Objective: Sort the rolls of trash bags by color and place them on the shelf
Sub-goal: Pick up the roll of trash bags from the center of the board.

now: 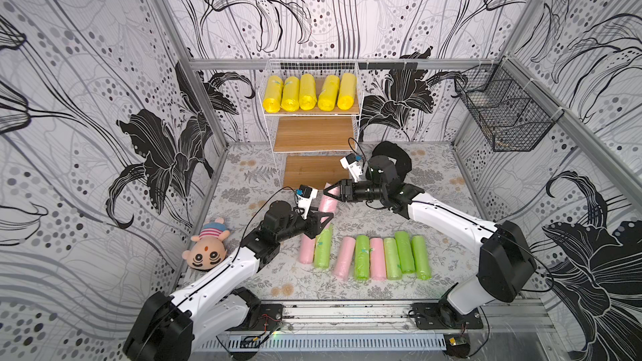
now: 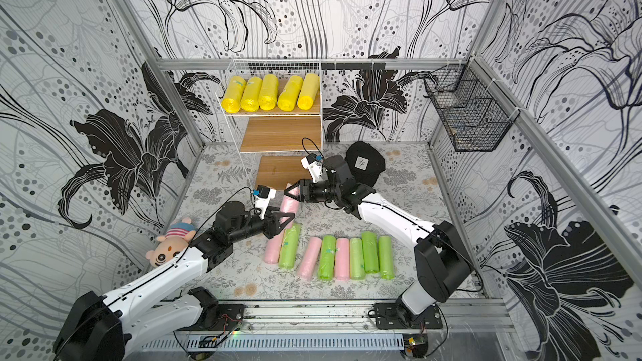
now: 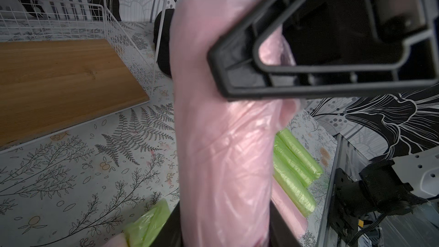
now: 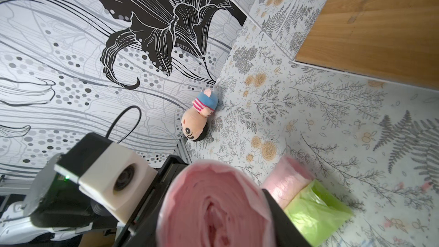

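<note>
White arms (image 1: 448, 217), black joints (image 1: 507, 262), thin black cables (image 1: 274, 192).

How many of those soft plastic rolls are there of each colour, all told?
Yellow glossy plastic rolls, on the top board of the white wire rack with wooden boards: 5
Pale pink plastic rolls: 4
Light green plastic rolls: 5
Total: 14

- A robot test cell dressed to look homely.
- Aluminium frame posts (image 1: 203, 98) carry panels of lily wallpaper (image 1: 347, 5).
- The left arm (image 1: 222, 269) and right arm (image 1: 448, 217) are bolted to a metal rail (image 1: 347, 312).
- A floral mat (image 1: 434, 182) covers the floor, with a plush doll (image 1: 205, 255) and a shelf (image 1: 314, 133) on it.
</note>
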`<state>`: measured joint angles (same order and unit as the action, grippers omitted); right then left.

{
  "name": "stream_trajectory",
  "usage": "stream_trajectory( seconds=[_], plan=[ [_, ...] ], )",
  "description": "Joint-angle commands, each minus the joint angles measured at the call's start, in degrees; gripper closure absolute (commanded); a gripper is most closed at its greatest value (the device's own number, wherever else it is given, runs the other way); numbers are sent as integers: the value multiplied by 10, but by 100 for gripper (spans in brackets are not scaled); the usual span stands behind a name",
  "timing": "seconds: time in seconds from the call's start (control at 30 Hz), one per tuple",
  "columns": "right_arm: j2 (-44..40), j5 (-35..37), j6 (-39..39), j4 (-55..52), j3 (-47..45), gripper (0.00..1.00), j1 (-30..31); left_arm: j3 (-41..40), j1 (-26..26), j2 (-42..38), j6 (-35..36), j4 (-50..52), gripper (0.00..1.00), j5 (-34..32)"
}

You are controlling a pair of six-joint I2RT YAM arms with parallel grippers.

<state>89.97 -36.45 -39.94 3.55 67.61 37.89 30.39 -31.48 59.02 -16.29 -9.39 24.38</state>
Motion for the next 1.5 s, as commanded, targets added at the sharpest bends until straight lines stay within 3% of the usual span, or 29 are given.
stream_trajectory(
  seconds=[0.0,0.07,0.27,0.33,0.43,0.6,0.67,0.8,1.0,1.2,1.37,1.43,1.47],
  plan=[
    [1,-12,-22,24,3,58,0,25,-2,4,5,-37,73,-24],
    [-2,-4,-46,34,-3,64,-10,26,-2,4,1,-39,67,-31],
    [-22,28,-154,133,-40,69,-40,37,-2,-8,-45,-48,29,-52],
    [-32,46,-196,174,-54,69,-47,34,0,-15,-87,-72,17,-57],
    [-43,70,-240,226,-65,69,-50,18,13,-10,-182,-160,10,-39],
    [-51,94,-296,293,-75,69,-50,-14,51,31,-386,-319,9,-16],
    [-50,91,-311,304,-72,69,-50,-21,57,44,-425,-341,9,-19],
    [-48,81,-326,311,-63,69,-50,-45,65,37,-440,-348,9,-67],
    [-23,78,-377,372,-64,70,-51,-35,64,85,-498,-466,11,-8],
    [-9,70,-410,405,-65,71,-49,-30,65,138,-544,-557,24,-12],
    [-10,65,-408,400,-66,71,-50,-9,65,163,-548,-573,38,-3],
    [-11,63,-410,402,-69,71,-50,-8,66,166,-550,-575,35,-5],
    [-13,62,-410,401,-70,72,-51,-9,67,167,-552,-578,30,-7]
  ],
)
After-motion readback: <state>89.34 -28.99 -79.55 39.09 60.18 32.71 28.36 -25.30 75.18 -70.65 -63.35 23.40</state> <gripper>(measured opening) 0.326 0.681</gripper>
